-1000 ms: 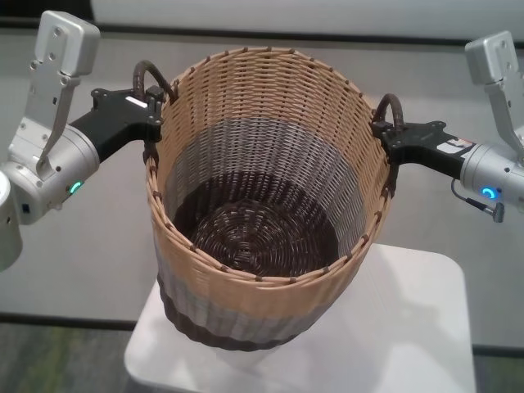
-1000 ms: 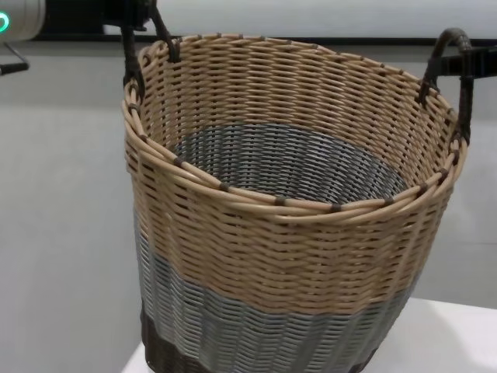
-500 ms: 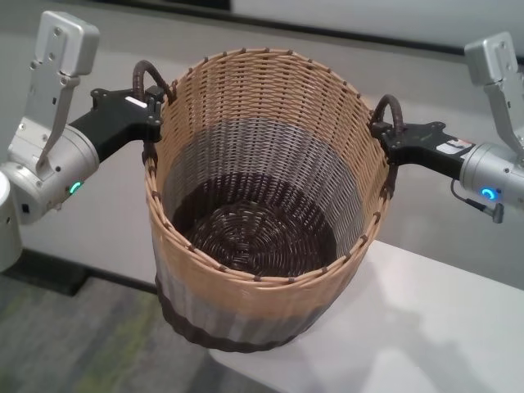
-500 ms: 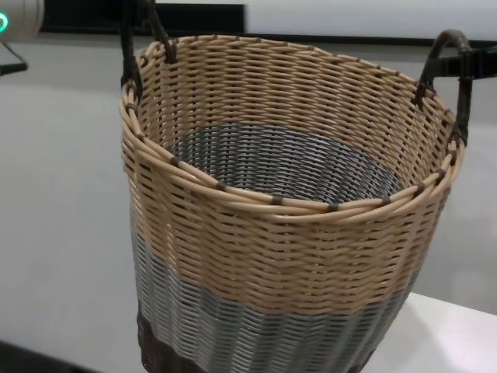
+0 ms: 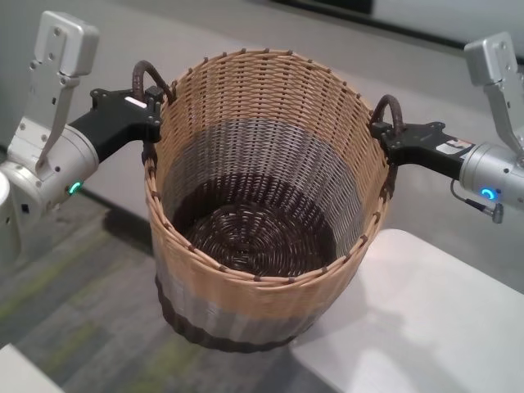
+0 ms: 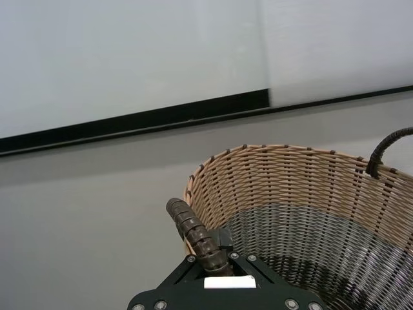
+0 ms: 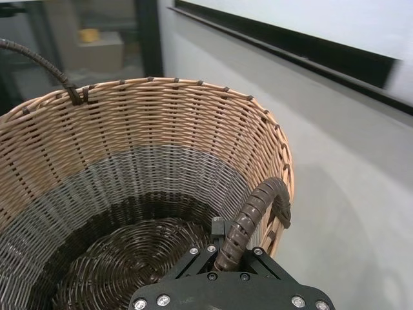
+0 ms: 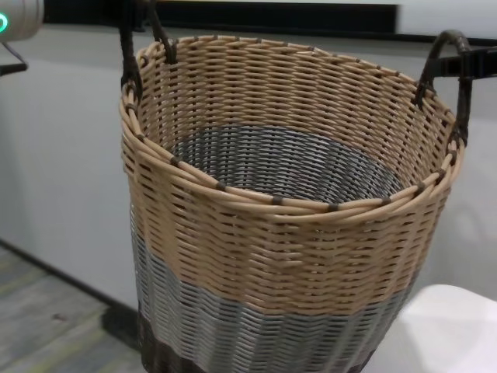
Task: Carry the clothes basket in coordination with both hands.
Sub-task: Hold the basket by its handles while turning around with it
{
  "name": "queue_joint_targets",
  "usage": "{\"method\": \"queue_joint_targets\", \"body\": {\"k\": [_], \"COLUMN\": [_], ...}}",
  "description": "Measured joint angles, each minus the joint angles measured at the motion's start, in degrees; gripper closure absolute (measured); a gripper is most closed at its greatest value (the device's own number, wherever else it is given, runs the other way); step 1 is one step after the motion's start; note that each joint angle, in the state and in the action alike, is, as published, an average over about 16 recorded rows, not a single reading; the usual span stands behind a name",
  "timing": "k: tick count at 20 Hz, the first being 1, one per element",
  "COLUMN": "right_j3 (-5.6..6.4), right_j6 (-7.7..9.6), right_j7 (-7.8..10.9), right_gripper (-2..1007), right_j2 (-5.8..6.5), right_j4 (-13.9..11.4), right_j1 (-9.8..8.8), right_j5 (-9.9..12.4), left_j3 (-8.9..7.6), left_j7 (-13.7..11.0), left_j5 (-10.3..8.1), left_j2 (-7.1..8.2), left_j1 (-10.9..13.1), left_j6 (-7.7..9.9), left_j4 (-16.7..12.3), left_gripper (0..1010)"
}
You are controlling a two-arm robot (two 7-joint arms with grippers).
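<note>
**A:** Where's your big round woven wicker basket (image 5: pixel 262 205) with the tan, grey and dark brown bands at?

**B:** Up in the air, base hanging off the left edge of the white desk (image 5: pixel 417 319). Your left hand (image 5: pixel 150 112) is clamped on the basket's dark loop handle (image 6: pixel 197 236), and the right hand (image 5: pixel 383 135) is clamped on the opposite handle (image 7: pixel 255 213).

**A:** What could go wrong?

**B:** I'd say uneven hand heights. The basket already looks tilted, so a handle could slip.

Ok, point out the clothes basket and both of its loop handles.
clothes basket (image 5: pixel 270 139), head view, tan inner wall.
left loop handle (image 6: pixel 193 234), left wrist view, top of loop.
right loop handle (image 7: pixel 248 216), right wrist view, middle of loop.
</note>
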Motion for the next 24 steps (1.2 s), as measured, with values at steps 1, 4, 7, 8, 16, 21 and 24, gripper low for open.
{"method": "queue_joint_targets", "body": {"k": [1,4,7,8,16,21,24], "right_j3": [0.00,0.00,0.00,0.00,-0.01,-0.01,-0.01], "right_j6": [0.00,0.00,0.00,0.00,0.00,0.00,0.00], "right_j7": [0.00,0.00,0.00,0.00,0.00,0.00,0.00], "right_gripper": [999,999,999,999,999,999,999], "right_j2": [0.00,0.00,0.00,0.00,0.00,0.00,0.00], "right_j4": [0.0,0.0,0.0,0.0,0.0,0.0,0.0], "right_j1": [0.00,0.00,0.00,0.00,0.00,0.00,0.00], "right_j5": [0.0,0.0,0.0,0.0,0.0,0.0,0.0], "left_j3": [0.00,0.00,0.00,0.00,0.00,0.00,0.00], "left_j7": [0.0,0.0,0.0,0.0,0.0,0.0,0.0], "left_j5": [0.00,0.00,0.00,0.00,0.00,0.00,0.00], "left_j2": [0.00,0.00,0.00,0.00,0.00,0.00,0.00], "left_j1": [0.0,0.0,0.0,0.0,0.0,0.0,0.0], "left_j6": [0.00,0.00,0.00,0.00,0.00,0.00,0.00], "left_j4": [0.0,0.0,0.0,0.0,0.0,0.0,0.0], "left_gripper": [1010,1010,1010,1010,1010,1010,1010]}}
